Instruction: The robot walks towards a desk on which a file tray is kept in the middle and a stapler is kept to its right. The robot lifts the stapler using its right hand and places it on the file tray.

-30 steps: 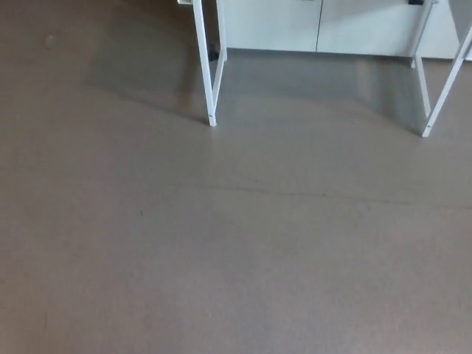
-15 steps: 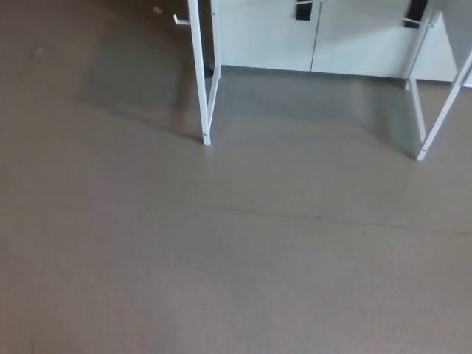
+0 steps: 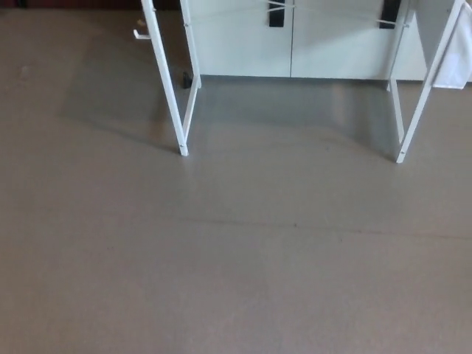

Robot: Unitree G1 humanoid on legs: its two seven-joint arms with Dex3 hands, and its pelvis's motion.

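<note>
Only the lower part of the desk shows in the head view: its white left legs and white right legs stand on the grey-brown floor at the top of the picture. The desk top, the file tray and the stapler are out of view above the frame. Neither of my hands shows.
A pale cabinet with two dark handles stands behind the desk legs against the back. A small white hook-like part juts out left of the left legs. Grey-brown floor fills the lower picture.
The whole picture has shifted: the desk legs and cabinet now sit lower and further left, and more of the cabinet shows. The camera has moved; nothing in the scene itself has.
</note>
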